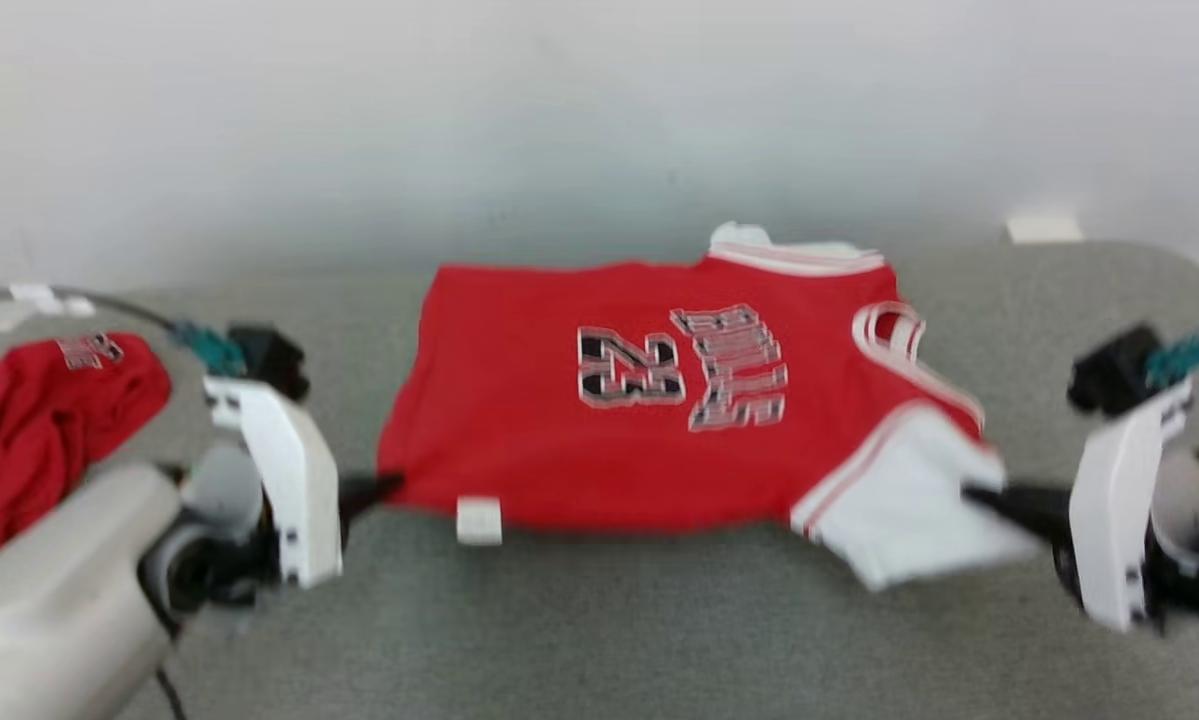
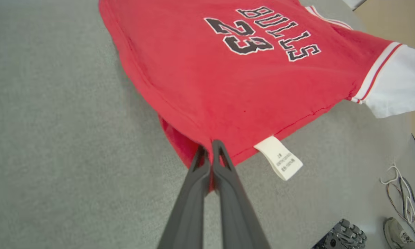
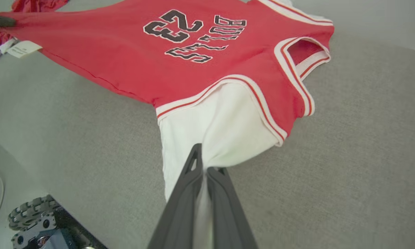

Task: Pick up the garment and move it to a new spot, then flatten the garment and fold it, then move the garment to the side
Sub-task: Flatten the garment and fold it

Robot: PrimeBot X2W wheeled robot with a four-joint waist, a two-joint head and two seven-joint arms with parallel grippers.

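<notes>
Red jersey [image 1: 659, 420] lies print-up mid tabletop [image 1: 599, 640], closer to the far edge. Left gripper [image 1: 384, 487] is clamped tight on the red hem corner, just beside the white label [image 1: 479, 520]. Right gripper [image 1: 969, 493] is clamped tight on the white sleeve at the jersey's near right corner. Second red garment [image 1: 39, 430] is bunched at the left edge.
</notes>
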